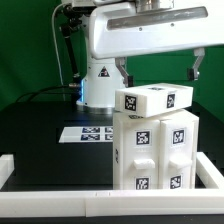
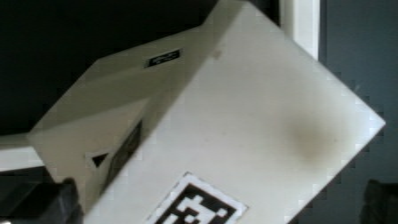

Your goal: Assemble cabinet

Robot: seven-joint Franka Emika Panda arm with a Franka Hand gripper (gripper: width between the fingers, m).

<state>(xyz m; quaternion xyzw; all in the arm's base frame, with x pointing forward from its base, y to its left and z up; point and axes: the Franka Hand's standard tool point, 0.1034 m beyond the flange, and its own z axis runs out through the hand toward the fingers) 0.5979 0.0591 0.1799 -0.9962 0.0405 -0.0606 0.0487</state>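
Cabinet [image 1: 155,150] stands at the front of the black table [image 1: 40,120], one top block [image 1: 152,100] lying askew on it.
One arm [image 1: 130,35]; one gripper [image 1: 197,68], jaws spread wide and holding nothing, hangs above the cabinet toward the exterior view's right; six square tags [image 1: 141,138] face that camera; one marker board [image 1: 88,133] lies behind.

And there's the white plastic boxy cabinet [image 1: 155,155], standing upright on the black tabletop [image 1: 35,140], square black-and-white tags across its front panels, while a white tagged top block [image 1: 152,100] sits slightly askew on it.
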